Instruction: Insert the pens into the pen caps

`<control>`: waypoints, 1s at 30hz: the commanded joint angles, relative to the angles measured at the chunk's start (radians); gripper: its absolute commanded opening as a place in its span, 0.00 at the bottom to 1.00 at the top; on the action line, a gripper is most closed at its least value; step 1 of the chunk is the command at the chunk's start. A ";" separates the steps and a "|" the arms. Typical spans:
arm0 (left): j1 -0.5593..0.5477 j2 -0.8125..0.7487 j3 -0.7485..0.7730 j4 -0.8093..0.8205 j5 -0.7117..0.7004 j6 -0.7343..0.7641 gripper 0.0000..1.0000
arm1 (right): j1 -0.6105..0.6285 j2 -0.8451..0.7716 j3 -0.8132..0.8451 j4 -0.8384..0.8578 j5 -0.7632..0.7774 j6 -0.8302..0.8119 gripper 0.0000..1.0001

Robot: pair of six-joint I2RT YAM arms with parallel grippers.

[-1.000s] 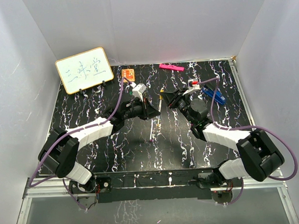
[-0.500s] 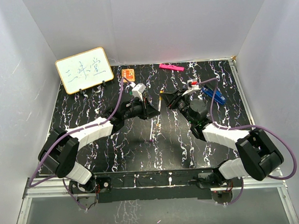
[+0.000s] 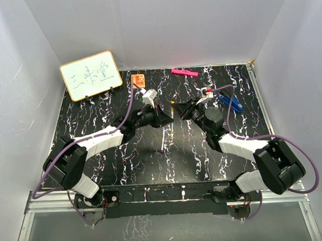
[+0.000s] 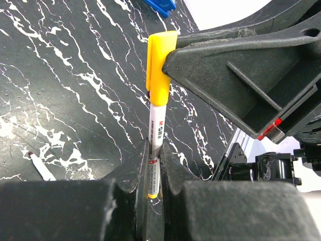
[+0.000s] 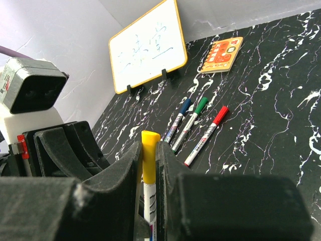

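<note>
My left gripper (image 4: 154,168) clamps a thin white-barrelled marker pen (image 4: 156,125) whose upper end sits in the stubby yellow plastic cap (image 4: 160,65) pinched by my right gripper (image 5: 148,153).

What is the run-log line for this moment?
left jaws: shut on pen | right jaws: shut on yellow cap | yellow cap: over pen tip | purple-tipped pen: uncapped on table

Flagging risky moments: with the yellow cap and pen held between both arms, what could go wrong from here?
Both jaws are shut on one assembly: the right on the yellow cap, the left on the pen. An off-axis push could wedge or bend it.
Whether the cap is fully seated cannot be told; an early release may leave it loose.
If dropped, it could hit the loose pen lying nearby.
</note>
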 commanded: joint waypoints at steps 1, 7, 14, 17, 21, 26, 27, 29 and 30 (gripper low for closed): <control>0.010 0.013 0.076 0.104 -0.048 -0.009 0.00 | 0.012 0.024 0.024 -0.074 -0.081 0.004 0.00; 0.034 0.044 0.134 0.096 -0.031 0.006 0.00 | 0.019 0.058 0.075 -0.240 -0.114 -0.040 0.00; 0.067 0.036 0.143 0.054 -0.078 0.048 0.00 | 0.031 0.036 0.095 -0.382 -0.087 -0.095 0.00; 0.080 0.031 0.145 0.065 -0.094 0.051 0.00 | 0.040 0.042 0.109 -0.438 -0.076 -0.114 0.00; 0.088 0.040 0.169 0.073 -0.101 0.063 0.00 | 0.110 0.057 0.127 -0.500 -0.006 -0.154 0.00; 0.097 0.046 0.190 0.072 -0.117 0.076 0.00 | 0.185 0.091 0.143 -0.547 0.055 -0.166 0.00; 0.101 0.043 0.191 0.068 -0.122 0.081 0.00 | 0.192 0.096 0.143 -0.552 0.061 -0.164 0.00; 0.110 0.035 0.191 0.061 -0.131 0.088 0.00 | 0.207 0.107 0.148 -0.571 0.080 -0.163 0.00; 0.115 0.031 0.189 0.060 -0.135 0.090 0.00 | 0.211 0.111 0.151 -0.578 0.090 -0.165 0.00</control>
